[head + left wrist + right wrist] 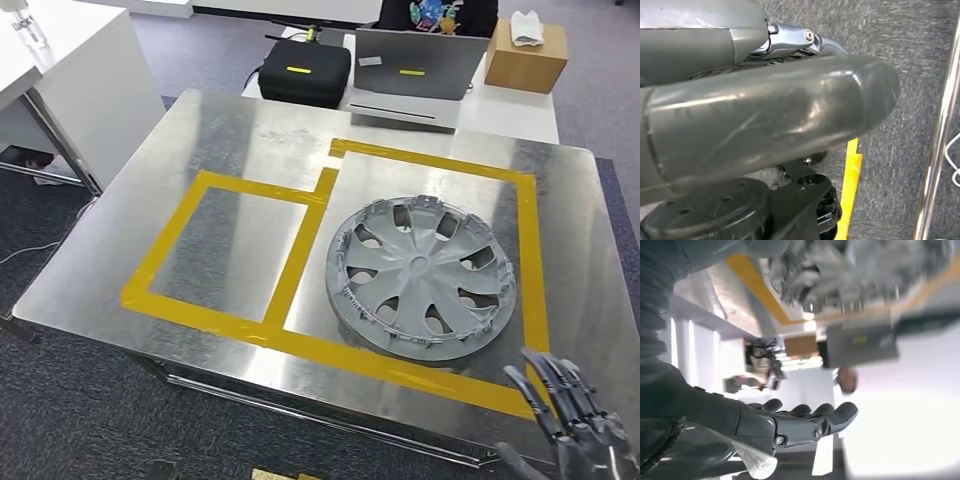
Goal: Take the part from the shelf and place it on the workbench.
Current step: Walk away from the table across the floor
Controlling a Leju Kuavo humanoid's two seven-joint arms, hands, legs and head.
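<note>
A grey wheel cover [421, 277] lies flat on the steel workbench [226, 130], inside the larger yellow-taped square at the right. My right hand [570, 412] hovers at the bench's near right corner, just clear of the cover, fingers spread and holding nothing. The right wrist view has that hand [798, 422] with fingers extended and apart, and the blurred wheel cover [851, 270] beyond it. In the left wrist view my left hand [764, 105] hangs over carpet, thumb extended, nothing in it.
Yellow tape [294, 270] marks a smaller square on the bench's left half. Behind the bench stand a laptop [411, 65], a black case [306, 70], a cardboard box [526, 55] and a seated person [438, 15]. A white cabinet [83, 90] is at left.
</note>
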